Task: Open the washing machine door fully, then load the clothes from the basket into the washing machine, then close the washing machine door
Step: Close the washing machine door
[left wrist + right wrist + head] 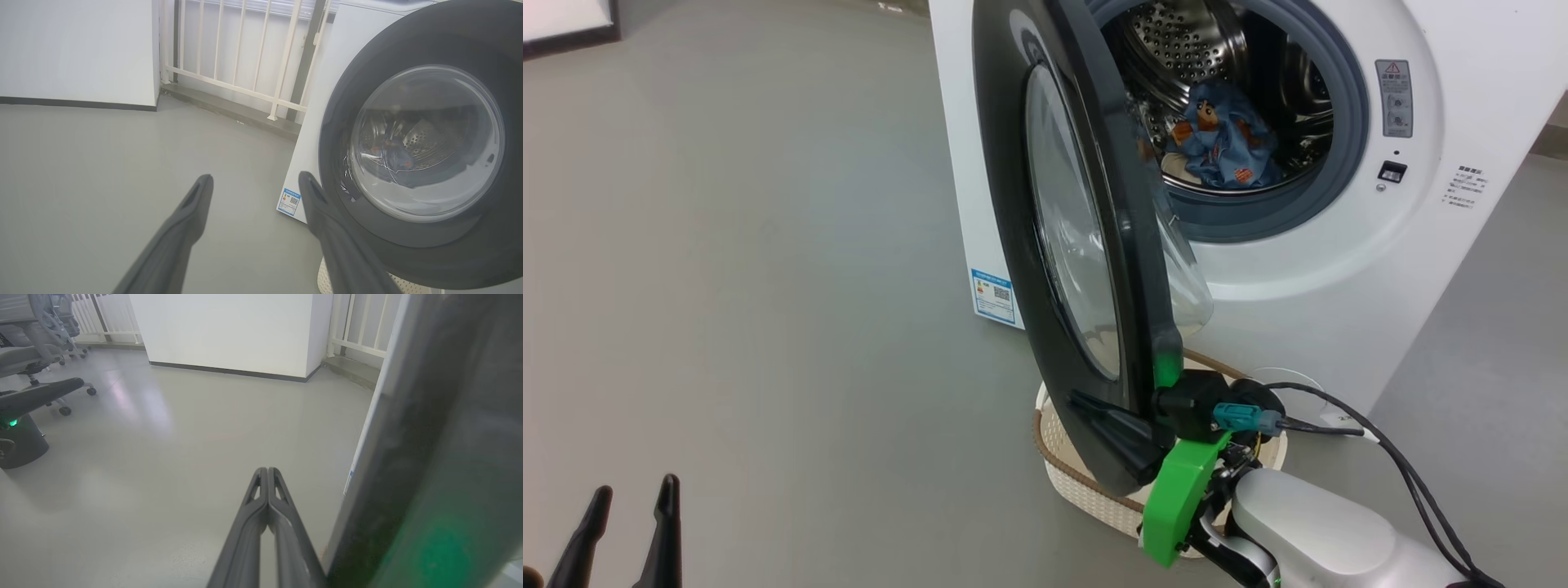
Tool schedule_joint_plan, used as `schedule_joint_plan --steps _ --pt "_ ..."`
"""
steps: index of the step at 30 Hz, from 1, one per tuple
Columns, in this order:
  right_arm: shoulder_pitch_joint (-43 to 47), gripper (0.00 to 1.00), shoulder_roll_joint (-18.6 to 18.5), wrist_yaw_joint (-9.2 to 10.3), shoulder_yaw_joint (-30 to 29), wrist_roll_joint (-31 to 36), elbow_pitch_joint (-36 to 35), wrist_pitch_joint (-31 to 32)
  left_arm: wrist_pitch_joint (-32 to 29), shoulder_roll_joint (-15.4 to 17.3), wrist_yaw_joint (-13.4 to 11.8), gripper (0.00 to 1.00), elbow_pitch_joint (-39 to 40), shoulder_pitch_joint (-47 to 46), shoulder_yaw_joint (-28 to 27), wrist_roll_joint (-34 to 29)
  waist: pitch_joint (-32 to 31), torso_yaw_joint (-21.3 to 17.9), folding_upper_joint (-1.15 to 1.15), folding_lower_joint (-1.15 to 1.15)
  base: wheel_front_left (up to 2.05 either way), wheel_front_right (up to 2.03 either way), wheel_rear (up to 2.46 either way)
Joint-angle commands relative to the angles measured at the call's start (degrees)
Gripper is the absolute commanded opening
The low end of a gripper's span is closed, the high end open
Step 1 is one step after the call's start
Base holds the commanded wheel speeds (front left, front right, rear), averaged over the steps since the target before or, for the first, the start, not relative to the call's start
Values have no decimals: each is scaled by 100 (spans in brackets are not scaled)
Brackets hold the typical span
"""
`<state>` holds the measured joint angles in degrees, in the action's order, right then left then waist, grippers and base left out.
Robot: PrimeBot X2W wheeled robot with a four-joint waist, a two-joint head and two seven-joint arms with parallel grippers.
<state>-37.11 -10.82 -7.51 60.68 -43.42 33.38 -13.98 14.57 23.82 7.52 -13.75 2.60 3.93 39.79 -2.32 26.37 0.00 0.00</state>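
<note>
While the right pincer (267, 471) has its two dark fingers pressed together, empty, just beside the door (1013, 204) at its glossy black rim, the left pincer (629, 506) hangs spread wide, holding nothing. The round glass-centred door stands partly open from the boxy white washing machine (1339, 286). Blue printed clothes (1225, 143) lie in its perforated steel drum (1176, 41). A cream perforated basket (1078, 482) sits on the smooth grey floor (768, 286) beneath the door.

Blue energy label sticker (995, 296) with QR code low on the washing machine (1462, 98) side, lettering too small to read, grey warning label (1393, 98) with red triangle sign beside the drum opening, small black print (1464, 188) on the front, illegible
</note>
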Motion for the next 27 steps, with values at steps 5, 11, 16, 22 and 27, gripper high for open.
schedule_joint_plan --steps 5,11,16,22,27 --pt "-124 0 -103 2 -275 -45 112 -79 43 134 -3 100 82 -192 -250 35 18 -118 0 0 0 0 0" --pt "-92 0 -195 2 -515 -1 197 -86 43 138 -3 100 95 -161 -297 44 50 -254 0 0 0 0 0" --pt "-90 0 -223 2 -775 72 261 -91 43 143 -3 100 127 -166 -304 52 138 -426 0 0 0 0 0" --pt "-139 0 -327 2 -1054 118 235 -97 43 189 -3 100 149 -254 -288 107 316 -611 0 0 0 0 0" --pt "-254 0 -418 2 -1300 208 244 -100 43 222 -3 100 180 -309 -299 174 516 -765 0 0 0 0 0"
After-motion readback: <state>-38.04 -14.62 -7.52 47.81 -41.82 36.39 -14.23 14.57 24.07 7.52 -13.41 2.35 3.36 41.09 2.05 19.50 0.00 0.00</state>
